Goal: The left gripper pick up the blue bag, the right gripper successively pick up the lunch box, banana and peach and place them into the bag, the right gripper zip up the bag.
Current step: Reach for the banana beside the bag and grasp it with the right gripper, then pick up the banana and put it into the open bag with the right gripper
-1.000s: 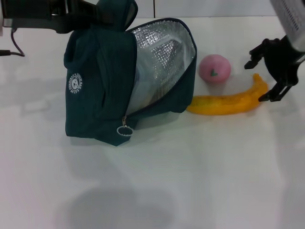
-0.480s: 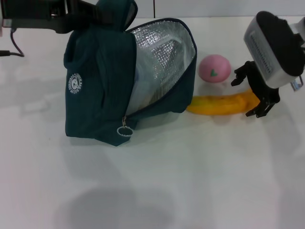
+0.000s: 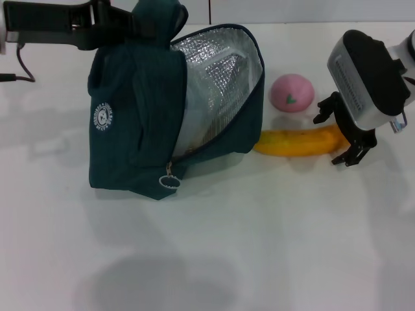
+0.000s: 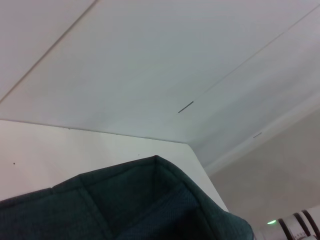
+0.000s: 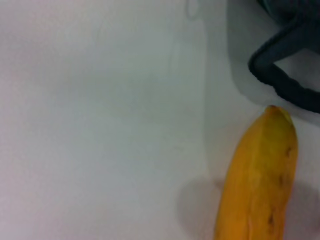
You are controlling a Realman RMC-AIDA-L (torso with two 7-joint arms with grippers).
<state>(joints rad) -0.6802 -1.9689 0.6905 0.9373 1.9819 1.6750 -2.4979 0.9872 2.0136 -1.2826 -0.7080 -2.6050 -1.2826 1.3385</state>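
- On the white table [image 3: 259, 233], the blue bag [image 3: 139, 123] stands unzipped, foil lining showing, its top clamped in the left hand [image 3: 123, 23].
- Right hand [image 3: 342, 135], fingers apart, straddles the banana [image 3: 295, 142] end.
- Peach [image 3: 292, 92] sits just behind the banana.

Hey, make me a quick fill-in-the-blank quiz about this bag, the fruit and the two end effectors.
1. The right end effector straddles one end of the ____.
2. The peach lies on the ____.
3. The left end effector holds the blue bag by its ____.
4. The bag's lining is ____.

Missing words: banana; table; top; silver foil
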